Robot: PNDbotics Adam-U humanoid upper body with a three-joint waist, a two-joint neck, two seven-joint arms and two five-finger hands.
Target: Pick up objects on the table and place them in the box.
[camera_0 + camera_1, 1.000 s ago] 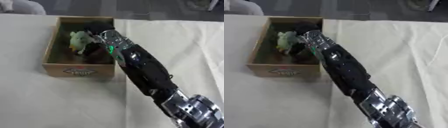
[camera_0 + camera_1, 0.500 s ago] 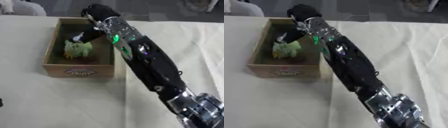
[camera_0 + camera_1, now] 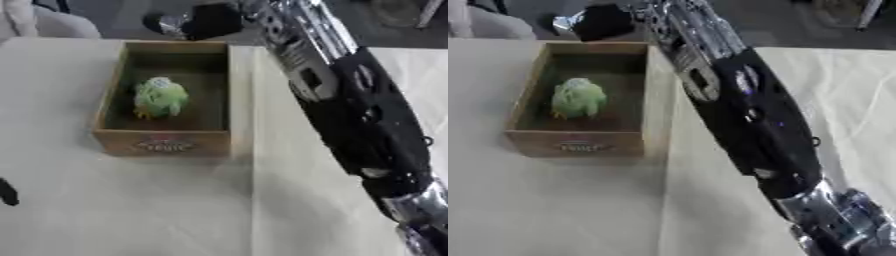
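The wooden box (image 3: 164,142) sits on the cloth-covered worktop (image 3: 131,210) at about ten o'clock from the centre of the view, its long axis running from six to twelve o'clock. A green, rounded object (image 3: 160,98) lies inside it, on the floor of the box towards its left wall, touching nothing else.

The right arm (image 3: 745,115) crosses from five o'clock up to twelve o'clock, passing just beside the box's right wall. The right robot hand (image 3: 604,22) shows as a dark blurred shape beyond the far rim of the box, above it and clear of the green object; whether its fingers are spread or curled cannot be told. It seems to hold nothing.

A dark tip at the left edge near eight o'clock (image 3: 7,192) may be the left robot hand; its state is also unclear.

No other loose object shows on the worktop, so the placing step looks done, with the object at six o'clock from the right robot hand.
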